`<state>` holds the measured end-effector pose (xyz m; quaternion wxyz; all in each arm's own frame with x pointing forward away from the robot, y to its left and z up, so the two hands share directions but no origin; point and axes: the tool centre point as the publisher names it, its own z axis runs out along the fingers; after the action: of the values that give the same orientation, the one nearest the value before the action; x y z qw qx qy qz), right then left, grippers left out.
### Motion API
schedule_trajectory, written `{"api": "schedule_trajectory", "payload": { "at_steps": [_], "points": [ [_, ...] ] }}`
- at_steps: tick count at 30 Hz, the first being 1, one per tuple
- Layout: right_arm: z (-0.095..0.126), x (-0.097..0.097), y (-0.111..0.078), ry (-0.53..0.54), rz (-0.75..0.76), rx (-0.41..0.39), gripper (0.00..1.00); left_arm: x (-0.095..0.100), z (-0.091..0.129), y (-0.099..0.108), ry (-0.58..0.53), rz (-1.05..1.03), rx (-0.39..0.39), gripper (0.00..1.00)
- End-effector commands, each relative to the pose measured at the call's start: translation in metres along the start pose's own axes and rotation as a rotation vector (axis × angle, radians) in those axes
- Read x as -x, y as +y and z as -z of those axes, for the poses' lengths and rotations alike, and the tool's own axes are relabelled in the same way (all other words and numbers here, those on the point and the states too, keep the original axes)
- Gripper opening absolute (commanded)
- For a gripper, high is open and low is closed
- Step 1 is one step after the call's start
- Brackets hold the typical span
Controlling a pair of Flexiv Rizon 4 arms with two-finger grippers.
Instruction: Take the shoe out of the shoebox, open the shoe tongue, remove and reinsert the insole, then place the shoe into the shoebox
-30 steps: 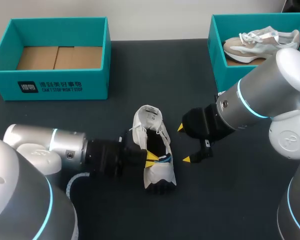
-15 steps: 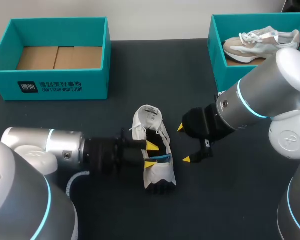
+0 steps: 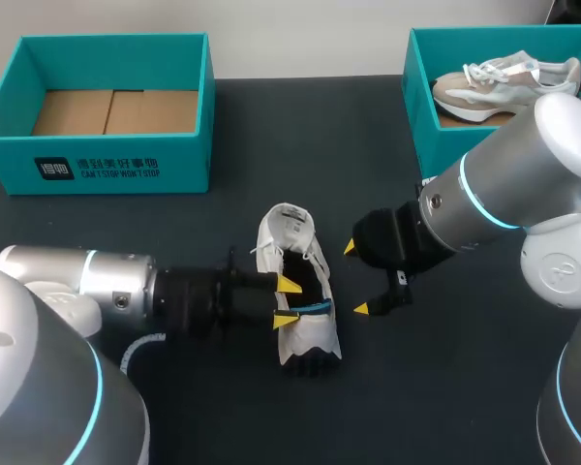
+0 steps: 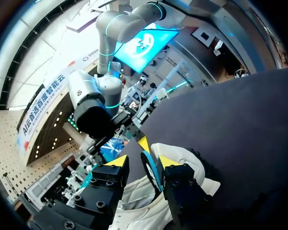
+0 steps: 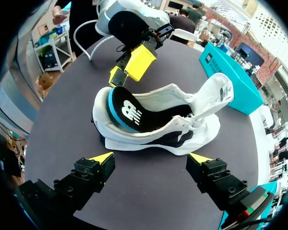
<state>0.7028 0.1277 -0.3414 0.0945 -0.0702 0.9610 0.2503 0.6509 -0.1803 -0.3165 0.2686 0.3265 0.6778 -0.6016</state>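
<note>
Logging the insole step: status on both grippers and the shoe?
Left gripper open, tips straddling the insole heel edge. Right gripper open, empty, beside shoe. Shoe on table, tongue open. No obstruction seen.

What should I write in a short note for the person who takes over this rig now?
Left end effector: open around the insole's raised heel edge.
Right end effector: open, empty, beside the shoe.
Shoe on the table, tongue opened; empty box and other box, holding a second shoe, behind it.
Done: shoe out, tongue open. The insole is in the shoe, heel edge raised.
To do: finish insole, box the shoe.
</note>
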Motion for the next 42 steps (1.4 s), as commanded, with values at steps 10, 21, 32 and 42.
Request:
{"api": "schedule_trajectory", "payload": {
  "at_steps": [10,21,32,42],
  "points": [
    [-0.001,-0.001,0.000,-0.003,0.000,0.000,1.00,-0.021,-0.009,0.016,0.063,0.061,0.019,0.00],
    [-0.001,-0.001,0.000,-0.003,0.000,0.000,1.00,-0.024,-0.001,0.028,0.077,0.045,0.078,0.00],
    [-0.001,-0.001,0.000,-0.003,0.000,0.000,1.00,-0.013,0.003,0.012,0.039,0.023,0.048,0.43],
    [-0.001,-0.001,0.000,-0.003,0.000,0.000,1.00,0.004,0.019,-0.004,0.011,-0.007,0.029,0.48]
  ]
}}
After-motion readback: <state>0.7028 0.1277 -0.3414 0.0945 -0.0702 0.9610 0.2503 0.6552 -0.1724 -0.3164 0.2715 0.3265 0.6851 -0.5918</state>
